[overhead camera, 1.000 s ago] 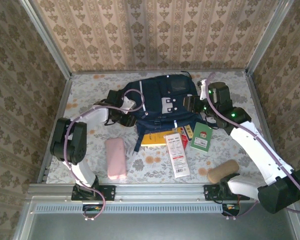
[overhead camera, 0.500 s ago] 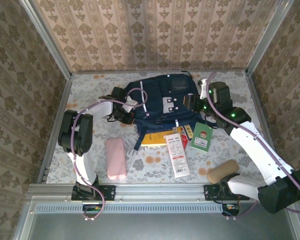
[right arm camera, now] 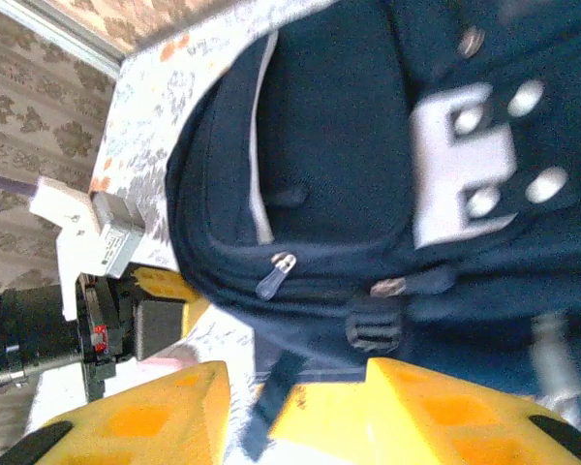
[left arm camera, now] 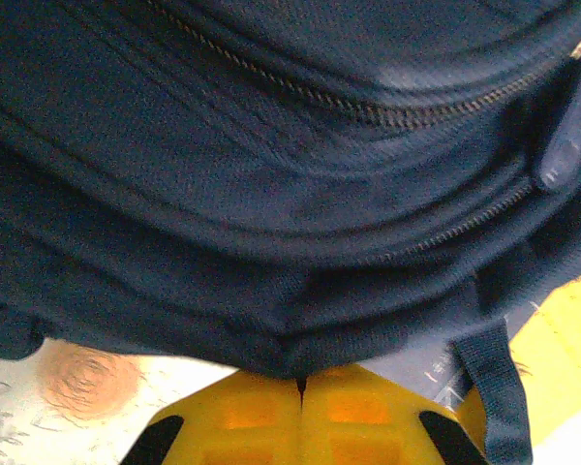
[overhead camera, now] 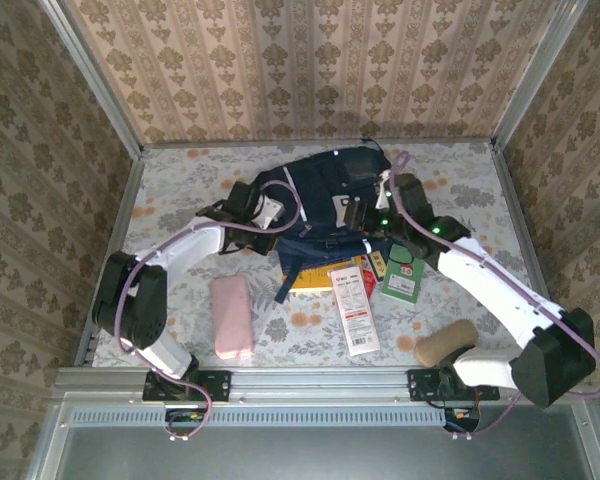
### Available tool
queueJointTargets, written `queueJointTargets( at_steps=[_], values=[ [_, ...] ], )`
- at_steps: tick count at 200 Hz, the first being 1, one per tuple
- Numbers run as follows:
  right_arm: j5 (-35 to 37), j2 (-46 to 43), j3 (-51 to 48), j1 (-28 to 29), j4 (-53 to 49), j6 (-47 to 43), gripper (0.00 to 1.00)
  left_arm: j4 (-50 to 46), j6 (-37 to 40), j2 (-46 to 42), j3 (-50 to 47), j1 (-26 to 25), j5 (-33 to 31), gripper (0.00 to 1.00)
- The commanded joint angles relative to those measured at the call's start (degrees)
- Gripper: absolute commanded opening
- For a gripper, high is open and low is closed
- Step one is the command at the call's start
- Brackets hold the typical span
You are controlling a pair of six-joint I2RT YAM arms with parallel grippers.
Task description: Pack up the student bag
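Top external view shows the student bag (overhead camera: 325, 190) lying in the far middle of the floral surface (overhead camera: 170, 180), its front side up; the left arm reaches its left side and the right arm its right side. On the near side of the bag lie a yellow book (overhead camera: 308, 278), right at the bag's near edge, a white packet with red print (overhead camera: 353, 310) and a green booklet (overhead camera: 403, 274); a pink case (overhead camera: 232, 315) lies more to the left, apart from the bag; a tan oblong thing (overhead camera: 445, 342) lies near the base of the right arm.

Left wrist view looks closely at the navy fabric; the left hand (left arm camera: 302, 386) is clenched, its yellow fingers pressed together with only a thin line between them; the tips stand right at the lower seam of the bag; whether a fold of fabric is caught there, I cannot tell. Above them run two zipper lines (left arm camera: 368, 108); a dark pull tab (left arm camera: 566, 145) hangs at the right.

Right wrist view shows the right hand (right arm camera: 298, 376) released, its fingers apart; a black strap (right arm camera: 271, 397) of the bag hangs into the gap, and I cannot tell if it touches a finger. Beyond it are a black buckle (right arm camera: 376, 325), a silver zipper pull (right arm camera: 274, 276) and a grey-white patch (right arm camera: 465, 160) with round studs.
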Motion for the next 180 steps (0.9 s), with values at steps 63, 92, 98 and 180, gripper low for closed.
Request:
queueJointTargets(
  at_steps=[63,92,98,180],
  values=[
    [6.61,1.39,-16.91,10.89,20.33,47.21,0.51,10.44,-14.19,-12.44,-9.87,-5.01,-2.01,0.0],
    [7.24,4.61,-18.12,11.3,26.85,53.21,0.62,11.46,-14.85,-13.47,-10.17,-6.68,-2.29,0.0],
    [7.38,5.05,-18.21,11.3,28.24,54.45,0.63,11.61,-14.94,-13.71,-10.21,-7.04,-2.38,0.0],
    [9.8,19.74,-12.34,11.17,38.78,56.24,0.49,11.97,-15.2,-15.94,-10.76,-9.29,-2.39,0.0]
  ],
)
